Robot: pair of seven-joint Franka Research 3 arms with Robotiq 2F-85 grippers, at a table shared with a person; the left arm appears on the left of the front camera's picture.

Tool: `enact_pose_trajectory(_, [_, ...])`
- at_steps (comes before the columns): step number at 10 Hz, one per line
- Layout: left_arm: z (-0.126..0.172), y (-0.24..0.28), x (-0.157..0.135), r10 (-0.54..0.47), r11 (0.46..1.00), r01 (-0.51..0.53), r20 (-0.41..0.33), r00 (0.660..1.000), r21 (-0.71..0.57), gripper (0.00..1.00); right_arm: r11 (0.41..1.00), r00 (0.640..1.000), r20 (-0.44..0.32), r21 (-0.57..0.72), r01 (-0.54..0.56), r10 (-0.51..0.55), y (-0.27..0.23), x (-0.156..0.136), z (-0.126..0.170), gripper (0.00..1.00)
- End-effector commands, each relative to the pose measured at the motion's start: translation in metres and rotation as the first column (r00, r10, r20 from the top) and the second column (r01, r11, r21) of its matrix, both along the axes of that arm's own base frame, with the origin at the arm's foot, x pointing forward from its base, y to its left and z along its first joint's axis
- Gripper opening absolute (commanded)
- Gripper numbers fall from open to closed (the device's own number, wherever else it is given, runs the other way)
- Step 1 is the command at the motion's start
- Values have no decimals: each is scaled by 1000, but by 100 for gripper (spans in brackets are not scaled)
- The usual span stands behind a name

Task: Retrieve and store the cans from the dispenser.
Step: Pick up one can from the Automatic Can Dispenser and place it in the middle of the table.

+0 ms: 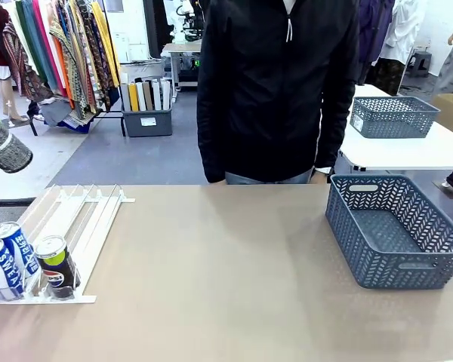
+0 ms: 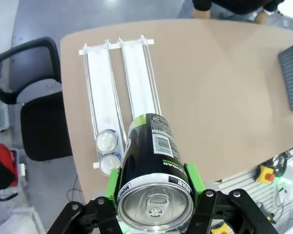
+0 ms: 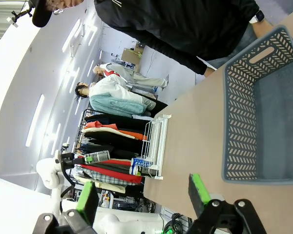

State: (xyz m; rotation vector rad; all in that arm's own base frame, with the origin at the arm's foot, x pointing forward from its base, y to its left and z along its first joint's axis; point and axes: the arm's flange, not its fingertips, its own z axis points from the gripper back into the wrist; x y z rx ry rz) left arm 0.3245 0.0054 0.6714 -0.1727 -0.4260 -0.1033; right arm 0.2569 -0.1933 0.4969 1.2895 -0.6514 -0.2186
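Observation:
The white dispenser (image 1: pixel 75 219) lies at the table's left end, with two blue-and-white cans (image 1: pixel 7 256) and a black can (image 1: pixel 57 265) against its near end stops. High above it, at the picture's left edge, hangs another black can (image 1: pixel 6 149). In the left wrist view my left gripper (image 2: pixel 154 180) is shut on this black can (image 2: pixel 151 161), silver top toward the camera, over the dispenser (image 2: pixel 136 78). My right gripper (image 3: pixel 142 195) stands open and holds nothing, near the grey basket (image 3: pixel 263 126).
A grey lattice basket (image 1: pixel 396 230) stands on the table's right side. A person in a black jacket (image 1: pixel 275 90) stands at the far edge. Bare tabletop (image 1: pixel 226 279) lies between the dispenser and the basket. A black chair (image 2: pixel 34 117) is beside the table's left end.

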Motion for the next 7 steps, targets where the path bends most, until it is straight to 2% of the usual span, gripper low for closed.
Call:
enact_pose_trajectory(1, [-16,2,15,26,999,-26,-1,1000,-39,0,1000,999,42,8,6,-6,-1,4,3,100])
enact_pose_trajectory(2, [0,0,0,0,1000,0,0,1000,0,0,1000,999,42,8,6,-6,-1,4,3,100])
enact_pose_trajectory(5, [0,0,0,0,1000,0,0,1000,0,0,1000,999,42,8,6,-6,-1,4,3,100])
enact_pose_trajectory(6, [-8,0,6,6,1000,-7,-18,1000,-5,0,1000,999,42,8,6,-6,-1,4,3,100])
enact_pose_trajectory(7, [-6,-26,14,33,998,-29,-50,998,60,0,1000,999,42,8,6,-6,-1,4,3,100])
